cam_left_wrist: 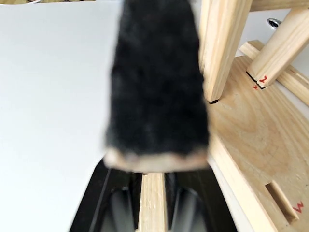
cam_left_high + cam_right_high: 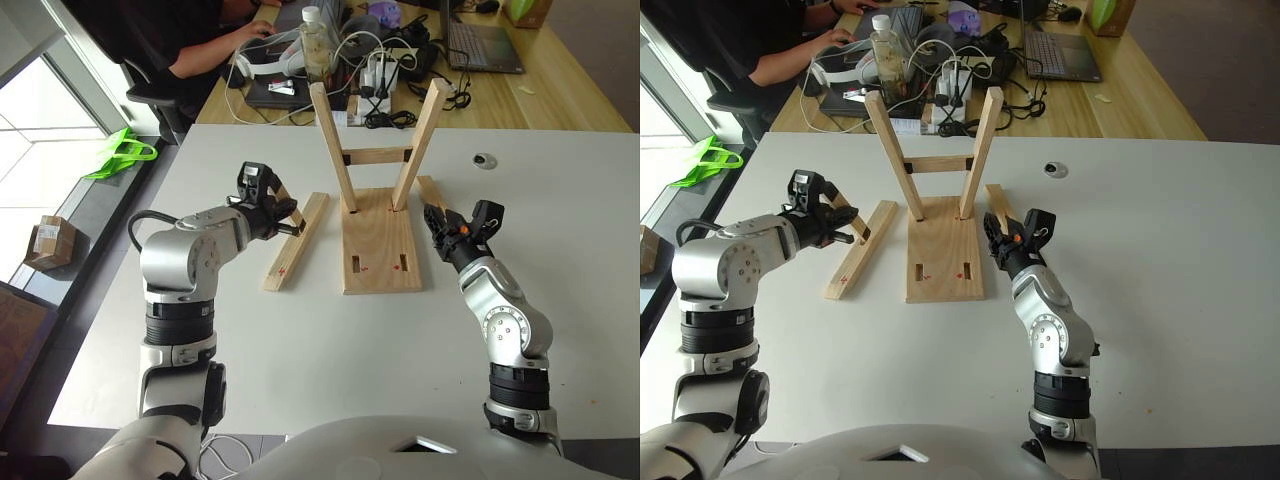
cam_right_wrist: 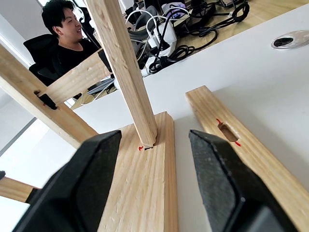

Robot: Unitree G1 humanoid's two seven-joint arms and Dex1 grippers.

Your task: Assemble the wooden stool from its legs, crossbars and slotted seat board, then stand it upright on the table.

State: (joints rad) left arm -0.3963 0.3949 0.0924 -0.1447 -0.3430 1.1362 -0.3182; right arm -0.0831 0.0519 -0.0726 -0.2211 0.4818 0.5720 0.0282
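The slotted seat board (image 2: 380,255) lies flat mid-table. Two legs (image 2: 333,150) stand in its far slots, tilted apart and joined by a crossbar (image 2: 378,156). One loose leg (image 2: 297,240) lies left of the board, and another (image 2: 431,190) lies at its far right corner. My left gripper (image 2: 288,222) hovers over the left loose leg's far end, shut on a short wooden crossbar (image 2: 845,212); that piece (image 1: 152,203) runs between its fingers. My right gripper (image 3: 154,142) is open, low by the board's right edge, facing the gap between the board (image 3: 145,193) and the right loose leg (image 3: 241,145).
A cable grommet (image 2: 485,160) sits in the white table at the far right. A wooden desk behind carries a bottle (image 2: 315,45), tangled cables (image 2: 385,70) and a laptop (image 2: 480,40). Bare tabletop stretches to the near side and right.
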